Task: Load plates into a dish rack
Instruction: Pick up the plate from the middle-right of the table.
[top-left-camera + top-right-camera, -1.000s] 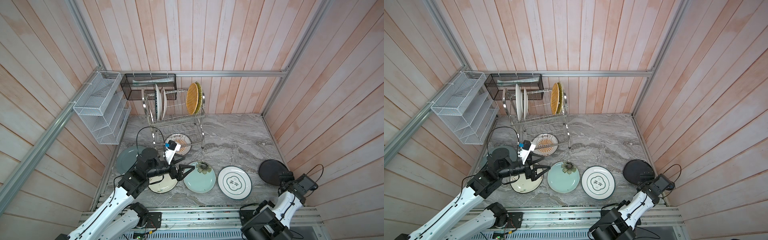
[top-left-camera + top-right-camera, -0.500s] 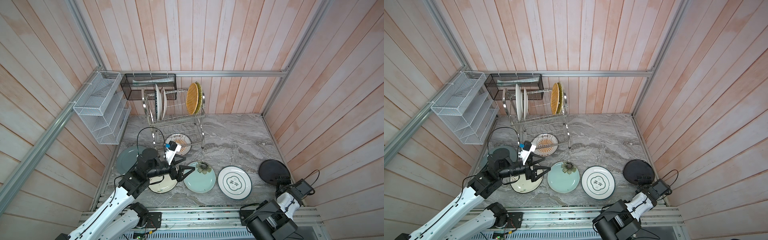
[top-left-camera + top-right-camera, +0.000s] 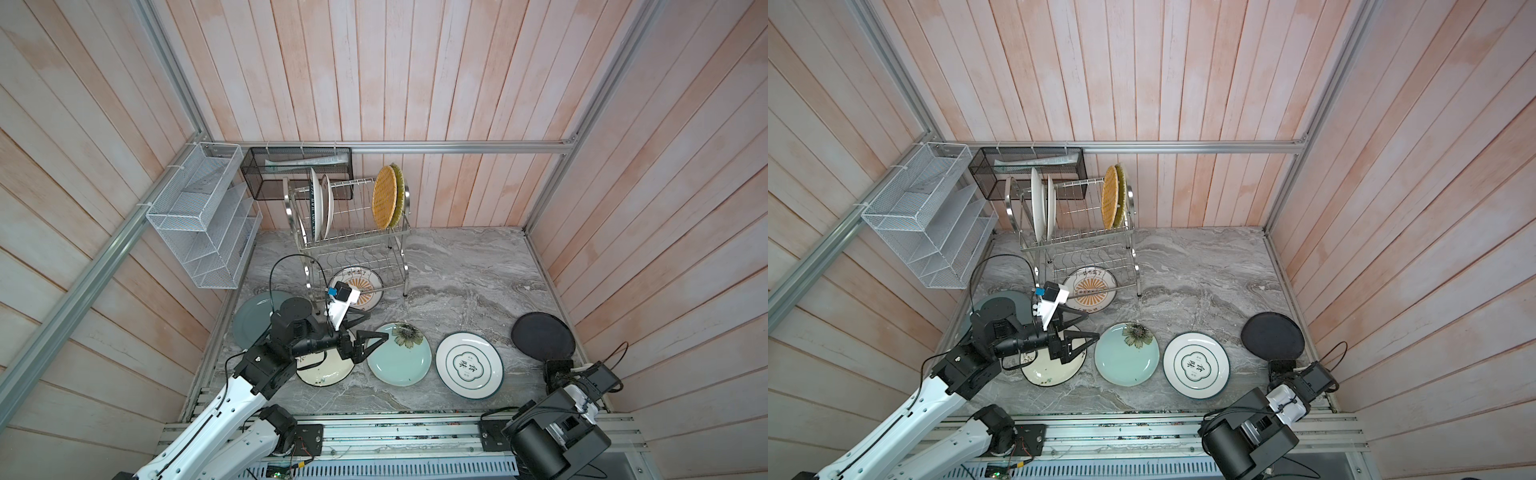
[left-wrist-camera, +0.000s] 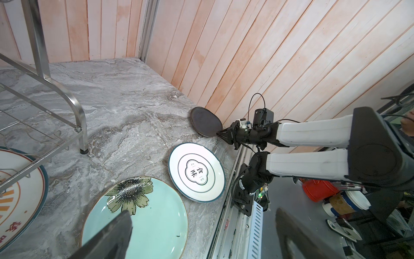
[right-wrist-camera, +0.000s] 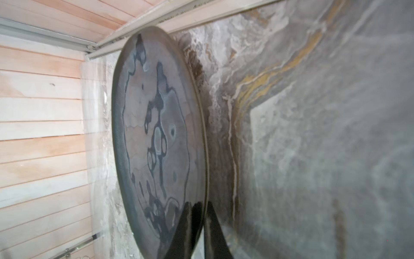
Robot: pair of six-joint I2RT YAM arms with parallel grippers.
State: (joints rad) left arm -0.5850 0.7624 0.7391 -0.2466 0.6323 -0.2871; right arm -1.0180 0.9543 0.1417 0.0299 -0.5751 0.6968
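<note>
Pink plank walls enclose a grey marble tabletop (image 3: 457, 266). Four plates (image 3: 318, 203) stand on edge in the upper tier of the shiny wire dish rack (image 3: 353, 245); six more lie flat below and in front of it. Before the rack, the left gripper (image 3: 376, 326) hovers level over the cream plate (image 3: 324, 372), jaws wide apart. Farthest from the rack, the low right gripper (image 5: 199, 208) is clamped on the rim of the matte black plate (image 3: 542, 334).

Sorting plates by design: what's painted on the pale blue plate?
The pale blue plate has one green-petalled, dark-centred flower near its rim; clearest in left wrist view.
</note>
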